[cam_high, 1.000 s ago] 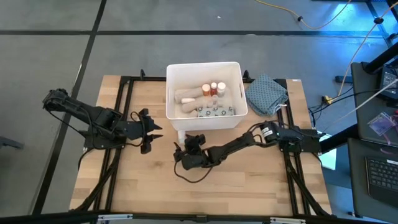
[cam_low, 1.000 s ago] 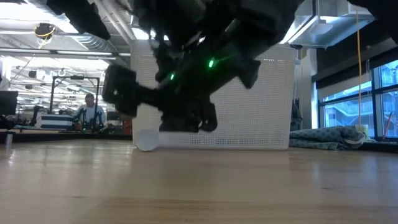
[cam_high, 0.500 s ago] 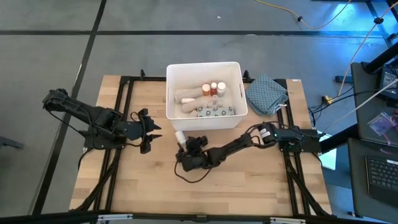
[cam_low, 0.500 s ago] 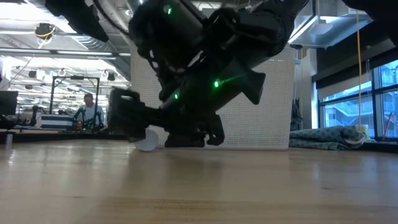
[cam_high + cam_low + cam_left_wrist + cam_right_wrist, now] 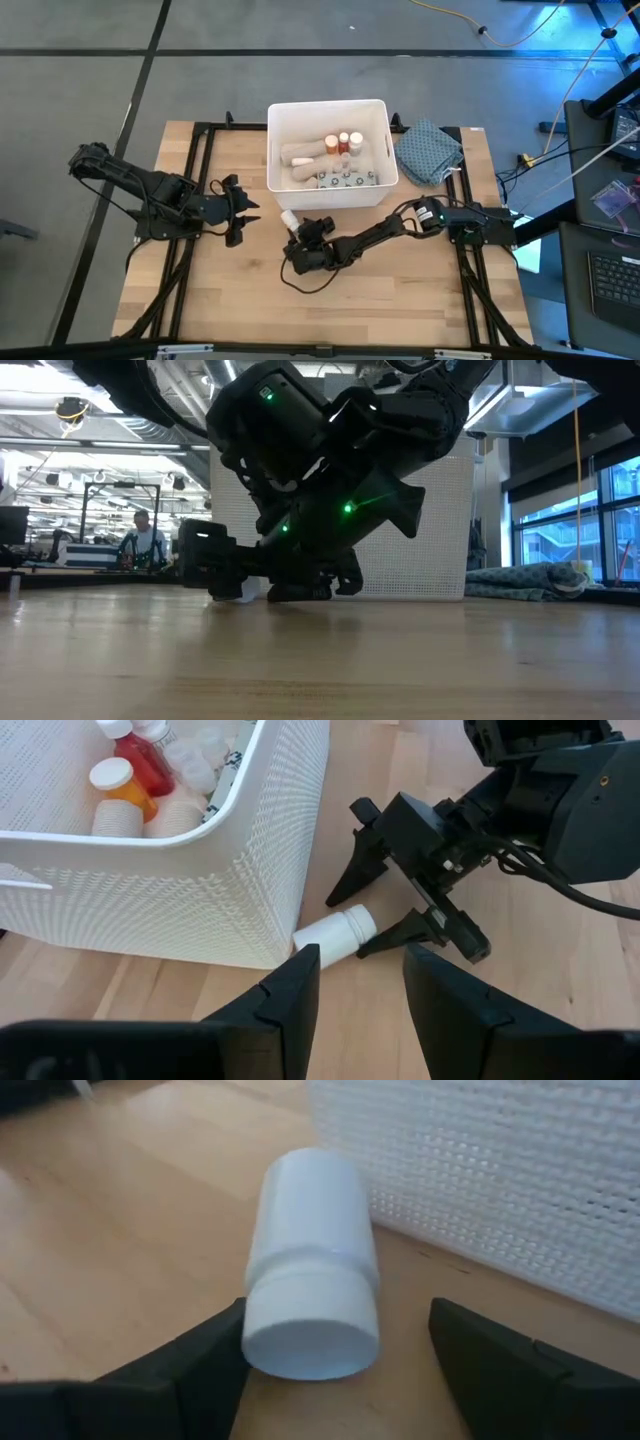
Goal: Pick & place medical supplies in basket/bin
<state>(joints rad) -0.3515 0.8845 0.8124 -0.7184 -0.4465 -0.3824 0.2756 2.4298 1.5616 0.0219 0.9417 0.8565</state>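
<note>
Table (image 5: 250, 300) first, pale wood under both arms, with the white bin (image 5: 327, 195) at its far middle, already holding rolls and red and orange bottles (image 5: 125, 770). A patterned cloth (image 5: 430, 150) lies just beside the bin's right side. Right gripper (image 5: 298, 232) reaches low to the bin's front left corner, fingers spread either side of a white bottle (image 5: 289, 217) lying on its side there, not yet touching it, presumably set to close and lift it in. Left gripper (image 5: 243, 210) waits off to the left, fingers (image 5: 290, 995) partly apart on nothing. From above the bottle is a mere speck; the right wrist view shows its round cap (image 5: 310, 1335) between the fingers, and the left wrist view shows it touching the bin wall.
</note>
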